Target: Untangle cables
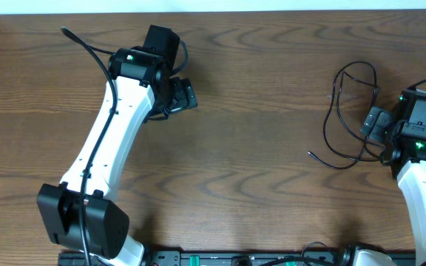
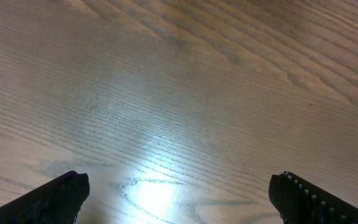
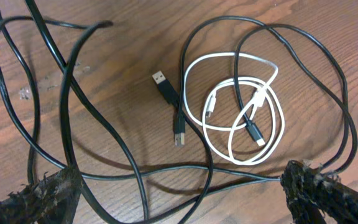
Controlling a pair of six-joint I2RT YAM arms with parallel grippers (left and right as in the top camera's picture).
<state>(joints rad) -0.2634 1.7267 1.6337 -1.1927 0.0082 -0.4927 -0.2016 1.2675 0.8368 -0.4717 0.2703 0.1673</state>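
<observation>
A brown wood-grain surface [image 1: 257, 66] fills nearly the whole overhead view. A pale strip [image 1: 198, 6] runs along its far edge, and little else of the room shows. The wood is matte, with a bright glare patch under the left wrist camera.

The left hand [image 2: 178, 190] hovers over bare wood at the far left, its fingers spread wide with nothing between them.

The task's things lie at the right side. Long thin black cables [image 3: 342, 87] sprawl in overlapping loops on the wood, and a short white cable [image 3: 229, 56] is coiled inside one of those loops. Two black USB plugs with silver tips [image 3: 161, 79] lie just left of the white coil.

The right hand [image 3: 179, 193] hangs over this pile, fingers spread wide and pinching nothing. Black strands run across the wood between them.
</observation>
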